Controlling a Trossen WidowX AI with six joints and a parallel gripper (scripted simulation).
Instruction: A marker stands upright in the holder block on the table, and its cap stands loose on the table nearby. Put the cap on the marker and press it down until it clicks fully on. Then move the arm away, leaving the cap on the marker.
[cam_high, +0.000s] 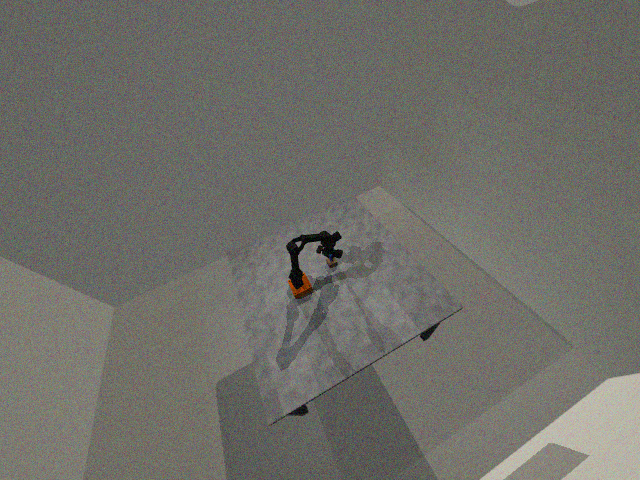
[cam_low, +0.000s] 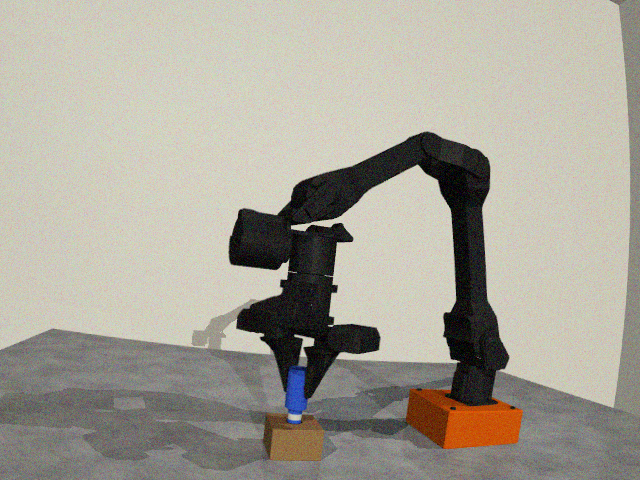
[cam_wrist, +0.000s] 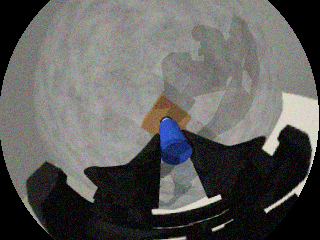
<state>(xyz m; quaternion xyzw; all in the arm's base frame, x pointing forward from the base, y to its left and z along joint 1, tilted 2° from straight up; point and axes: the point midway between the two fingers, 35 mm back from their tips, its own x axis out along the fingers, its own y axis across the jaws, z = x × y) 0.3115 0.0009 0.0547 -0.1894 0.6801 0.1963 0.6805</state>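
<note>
So the grey mottled tabletop (cam_low: 129, 423) carries everything here, with the black arm (cam_low: 467, 258) rising from its orange base (cam_low: 439, 428) off to one side of the gripper and bending over so the gripper (cam_low: 302, 379) points straight down. Directly underneath the gripper sits the tan holder block (cam_low: 293, 439), and the marker (cam_low: 294, 415) stands upright in it; only a short white band of the marker shows just above the block, the rest is covered. The blue cap (cam_low: 296, 388) is already on the marker, and the gripper is clamped on the cap's upper part, fingers narrow and pinching it from both sides. In the wrist view the blue cap (cam_wrist: 175, 142) pokes out right between the dark fingertips with the brown block (cam_wrist: 160, 115) just past it, so the whole stack looks lined up and vertical. My read on progress: picking up the cap and getting it over the marker is done, and it looks pushed a good way down, since so little of the marker is showing between cap and block. Whether it's fully clicked home I honestly can't tell from these views. What's left, I'd say, is confirming the press is complete, letting go of the cap, and lifting the arm clear without dragging the cap back off. From the top view everything's too tiny to add much.
</note>
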